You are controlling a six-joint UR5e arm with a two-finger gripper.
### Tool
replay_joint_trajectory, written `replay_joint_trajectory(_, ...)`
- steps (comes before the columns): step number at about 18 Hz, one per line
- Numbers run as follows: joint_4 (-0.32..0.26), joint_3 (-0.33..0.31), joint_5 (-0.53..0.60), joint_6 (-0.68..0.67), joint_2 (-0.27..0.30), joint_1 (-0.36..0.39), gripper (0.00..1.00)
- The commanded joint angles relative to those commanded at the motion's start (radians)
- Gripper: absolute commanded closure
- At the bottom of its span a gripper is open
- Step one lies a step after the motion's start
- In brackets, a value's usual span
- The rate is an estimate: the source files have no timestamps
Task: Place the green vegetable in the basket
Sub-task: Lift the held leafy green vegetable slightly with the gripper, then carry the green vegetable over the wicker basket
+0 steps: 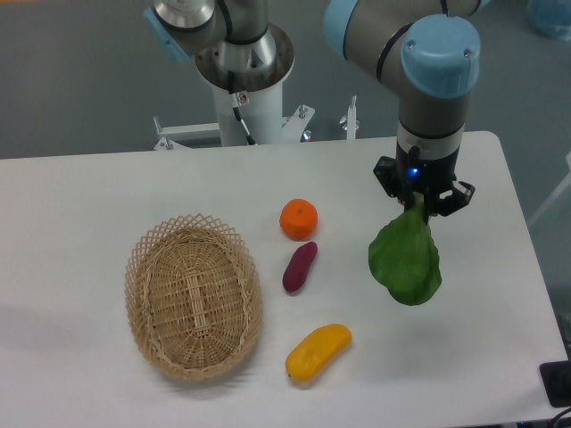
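Camera view | gripper (417,207) pinched the green vegetable (406,259) by its stem, leaf dangling at 3 o'clock of the table | basket (143,267) sat well apart at 8 o'clock, holding nothing | I judged pickup done, carry and release left

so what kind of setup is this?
Likely a robotics lab test bench: arm on a pedestal at a plain white table, toy produce and a basket laid out.

single fixed camera, high in front of the table (80,196), angled down toward the robot base (245,98), mid-distance
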Motion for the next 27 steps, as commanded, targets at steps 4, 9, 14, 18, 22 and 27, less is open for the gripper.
replay_joint_trajectory(4, 0.002, -0.011, -0.002, 0.009, 0.003, 0.0, 0.71)
replay_joint_trajectory(9, 0.003, -0.037, 0.0, -0.002, 0.015, 0.0, 0.71)
replay_joint_trajectory(14, 0.057, -0.069, 0.0, -0.096, 0.017, -0.049, 0.71)
replay_joint_trajectory(18, 0.188, -0.135, 0.0, -0.268, -0.003, -0.147, 0.71)
replay_joint_trajectory(22, 0.241, -0.149, -0.011, -0.434, -0.035, -0.256, 0.71)
replay_joint_trajectory(27, 0.247, -0.153, -0.011, -0.624, -0.064, -0.411, 0.7)
